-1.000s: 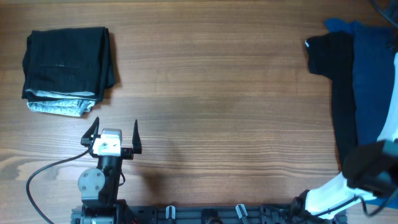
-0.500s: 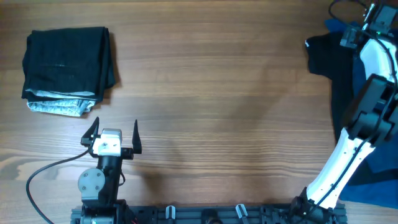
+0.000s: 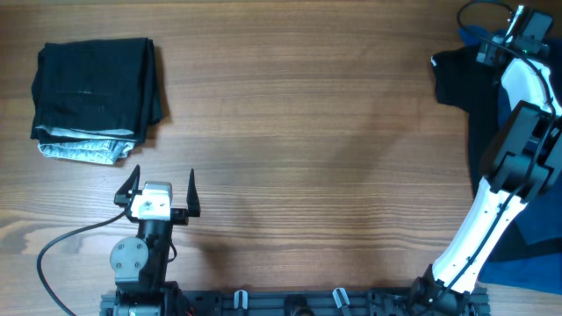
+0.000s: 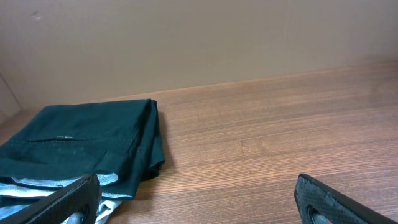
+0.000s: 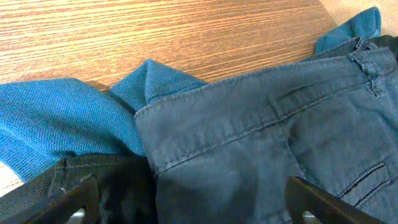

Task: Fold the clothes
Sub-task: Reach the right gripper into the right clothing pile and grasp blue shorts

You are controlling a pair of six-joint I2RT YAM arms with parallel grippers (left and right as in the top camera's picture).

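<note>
We judge this the pick-up step. Right claw (image 5: 193,194) wide open, empty, over the navy shorts (image 5: 267,124) on the heap (image 3: 479,118) at the desk's (image 3: 307,132) right edge. Next: descend, pinch the waistband. Left claw (image 3: 162,182) open, idle.

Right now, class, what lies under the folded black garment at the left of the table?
A light grey garment peeks out from under the black garment along one edge. The rest of it, and anything else beneath, is covered.

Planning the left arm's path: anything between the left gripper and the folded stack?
Nothing: only bare wooden table separates the left gripper from the folded stack, clearest in the overhead view.
</note>
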